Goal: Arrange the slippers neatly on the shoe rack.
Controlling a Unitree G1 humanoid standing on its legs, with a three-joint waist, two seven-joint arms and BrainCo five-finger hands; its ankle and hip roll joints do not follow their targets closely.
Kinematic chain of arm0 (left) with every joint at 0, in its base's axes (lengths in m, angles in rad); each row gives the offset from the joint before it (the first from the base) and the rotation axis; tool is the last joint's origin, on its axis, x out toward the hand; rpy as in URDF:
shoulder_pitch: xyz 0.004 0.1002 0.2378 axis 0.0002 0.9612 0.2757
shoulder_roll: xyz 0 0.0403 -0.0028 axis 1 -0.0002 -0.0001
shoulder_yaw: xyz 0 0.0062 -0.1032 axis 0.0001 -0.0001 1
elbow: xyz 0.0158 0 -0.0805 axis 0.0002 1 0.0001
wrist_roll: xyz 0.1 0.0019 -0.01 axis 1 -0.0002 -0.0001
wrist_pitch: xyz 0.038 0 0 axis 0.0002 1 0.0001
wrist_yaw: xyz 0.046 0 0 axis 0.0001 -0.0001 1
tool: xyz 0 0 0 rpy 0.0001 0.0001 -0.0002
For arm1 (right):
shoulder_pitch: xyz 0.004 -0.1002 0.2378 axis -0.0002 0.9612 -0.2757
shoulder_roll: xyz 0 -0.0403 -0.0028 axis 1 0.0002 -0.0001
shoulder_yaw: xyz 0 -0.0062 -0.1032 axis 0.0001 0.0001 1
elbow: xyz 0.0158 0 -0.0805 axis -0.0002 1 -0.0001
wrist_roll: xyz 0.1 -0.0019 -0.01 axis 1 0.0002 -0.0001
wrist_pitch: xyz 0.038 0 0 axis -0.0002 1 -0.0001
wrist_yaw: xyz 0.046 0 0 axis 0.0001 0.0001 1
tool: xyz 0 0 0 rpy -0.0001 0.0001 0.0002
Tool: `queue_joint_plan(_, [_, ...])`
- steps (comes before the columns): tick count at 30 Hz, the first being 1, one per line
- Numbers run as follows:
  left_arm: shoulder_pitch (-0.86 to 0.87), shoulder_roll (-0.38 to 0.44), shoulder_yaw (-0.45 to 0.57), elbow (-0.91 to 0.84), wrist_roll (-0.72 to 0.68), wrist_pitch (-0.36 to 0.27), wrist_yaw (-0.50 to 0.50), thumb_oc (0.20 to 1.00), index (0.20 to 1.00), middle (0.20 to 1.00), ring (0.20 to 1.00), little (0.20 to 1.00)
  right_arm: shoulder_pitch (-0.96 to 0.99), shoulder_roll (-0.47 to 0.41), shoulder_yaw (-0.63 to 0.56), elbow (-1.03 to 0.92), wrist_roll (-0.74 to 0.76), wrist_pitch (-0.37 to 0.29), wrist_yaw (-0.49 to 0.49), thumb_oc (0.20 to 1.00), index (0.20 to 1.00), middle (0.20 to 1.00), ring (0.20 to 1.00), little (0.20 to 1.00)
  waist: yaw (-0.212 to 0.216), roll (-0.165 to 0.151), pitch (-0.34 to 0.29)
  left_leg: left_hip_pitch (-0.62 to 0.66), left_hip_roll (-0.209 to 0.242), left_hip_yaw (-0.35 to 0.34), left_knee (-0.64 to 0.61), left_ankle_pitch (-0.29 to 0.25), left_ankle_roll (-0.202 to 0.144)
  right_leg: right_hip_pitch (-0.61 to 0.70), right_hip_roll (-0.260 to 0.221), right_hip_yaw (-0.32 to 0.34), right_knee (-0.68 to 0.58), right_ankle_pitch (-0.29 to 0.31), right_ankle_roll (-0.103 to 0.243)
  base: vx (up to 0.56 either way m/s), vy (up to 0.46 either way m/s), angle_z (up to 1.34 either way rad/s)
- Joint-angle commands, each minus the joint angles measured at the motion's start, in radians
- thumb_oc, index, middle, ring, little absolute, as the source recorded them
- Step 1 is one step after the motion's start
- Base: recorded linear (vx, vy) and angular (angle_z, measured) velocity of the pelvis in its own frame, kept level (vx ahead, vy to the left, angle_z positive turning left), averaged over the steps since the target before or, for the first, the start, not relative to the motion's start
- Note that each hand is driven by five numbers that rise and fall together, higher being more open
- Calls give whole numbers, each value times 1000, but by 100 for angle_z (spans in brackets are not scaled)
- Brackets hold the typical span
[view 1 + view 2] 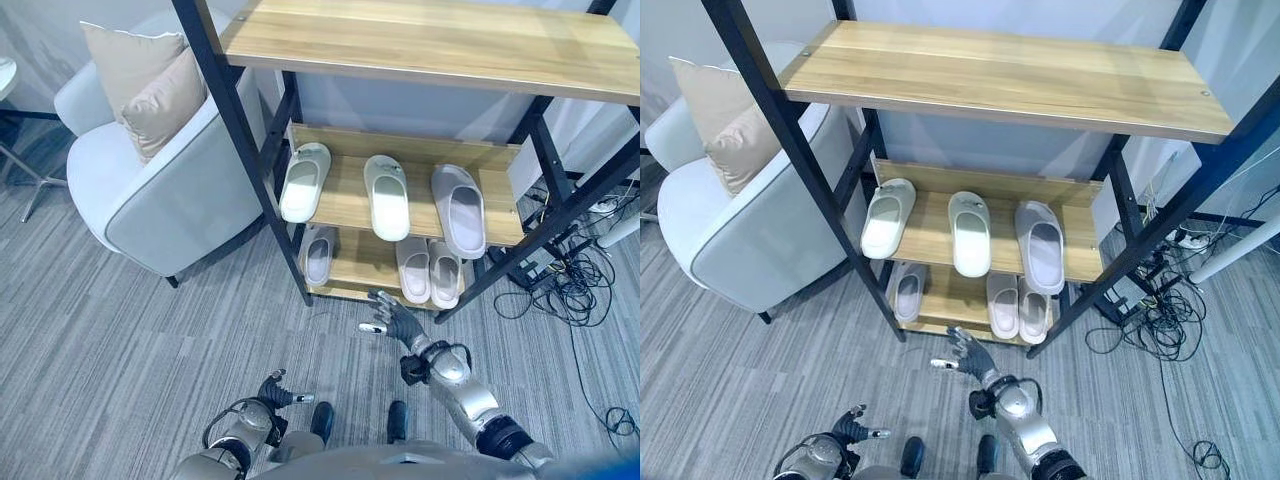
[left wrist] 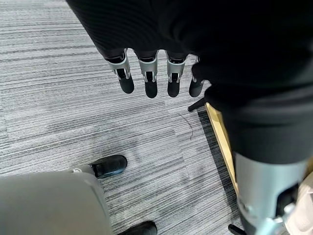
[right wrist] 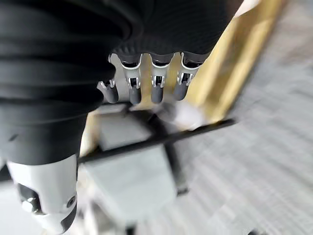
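Grey carpet [image 1: 150, 330] fronts the shoe rack [image 1: 420, 200] at frame centre. Six pale slippers [image 1: 386, 196] sit on its middle and bottom shelves, long axes front to back, several skewed. They look light, soft foam; I judge the heel rim the best hold. My right hand [image 1: 392, 318] is open, empty, just before the bottom shelf; my left hand [image 1: 281, 391] is relaxed, lower left

Six slippers [image 1: 385, 196] on the shoe rack [image 1: 420, 45]: three per shelf; beside it one armchair [image 1: 150, 190] with two cushions [image 1: 165, 100]
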Motion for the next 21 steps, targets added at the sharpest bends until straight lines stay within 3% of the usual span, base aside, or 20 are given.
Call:
queue_joint_plan(1, [-68, -23, -30, 72, -2, -16, 4, 1000, 1000, 1000, 1000, 1000, -38, 20, -59, -104, 54, -71, 0, 1000, 1000, 1000, 1000, 1000, 28, 1, 24, -51, 10, -16, 2, -10, -70, 115, -30, 10, 13, 16, 57, 0, 0, 0])
queue_joint_plan(3, [-62, -28, -36, 79, -2, -22, 3, 1000, 1000, 1000, 1000, 1000, -90, -2, -87, -232, 25, -101, -51, 1000, 1000, 1000, 1000, 1000, 27, 2, 29, -54, 9, -14, 2, -12, -69, 112, -30, 17, 15, 16, 58, -5, 36, -1])
queue_joint_plan(8, [-59, -45, -35, 80, -9, -30, 9, 1000, 1000, 1000, 1000, 1000, -182, -8, -154, -315, -85, -135, -152, 1000, 1000, 1000, 1000, 1000, 33, 4, 33, -71, 7, -22, 2, -10, -69, 102, -31, 18, 16, 19, 59, -5, 24, -1])
queue_joint_plan(18, [-67, -60, -27, 61, -12, -33, 26, 1000, 1000, 1000, 1000, 1000, -302, -28, -274, -183, -242, -130, -300, 1000, 1000, 1000, 1000, 1000, 60, 3, 43, -120, -1, -28, 2, -5, -70, 69, -33, 10, 6, 30, 61, -26, 42, 3])
queue_joint_plan(21, [-66, -67, -25, 60, -13, -33, 33, 1000, 1000, 1000, 1000, 1000, -309, -9, -363, -107, -248, -123, -374, 1000, 1000, 1000, 1000, 1000, 70, 4, 46, -143, -5, -32, 2, -4, -70, 53, -37, 3, 6, 33, 62, -24, 62, 2])
